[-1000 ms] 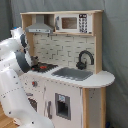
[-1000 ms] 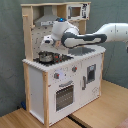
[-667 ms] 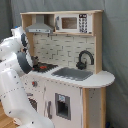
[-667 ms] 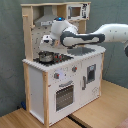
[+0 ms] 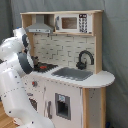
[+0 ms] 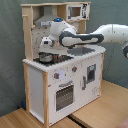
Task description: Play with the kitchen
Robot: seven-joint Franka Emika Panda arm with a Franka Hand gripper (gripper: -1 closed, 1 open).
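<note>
The kitchen point(image 5: 75, 92) is a tall white toy unit with a light wood frame, seen in both exterior views. It has a grey sink point(image 5: 72, 73), a black faucet point(image 5: 85, 59), a microwave point(image 5: 72, 22) and a hood point(image 5: 40, 25). In the second exterior view the kitchen point(image 6: 35, 80) shows its oven door point(image 6: 64, 95) and knobs. My white arm reaches in from the second exterior view's right. My gripper point(image 6: 47, 50) hangs just above a silver round pot point(image 6: 46, 57) on the stovetop point(image 6: 57, 59). In the first exterior view my arm hides the gripper.
My arm's bulky white links point(image 5: 15, 85) stand close against the kitchen's stove end. A grey curtain point(image 5: 115, 50) hangs behind everything. The kitchen stands on a wooden surface point(image 6: 100, 112) with an edge in front.
My gripper has dipped slightly lower over the stovetop. The kitchen has not moved.
</note>
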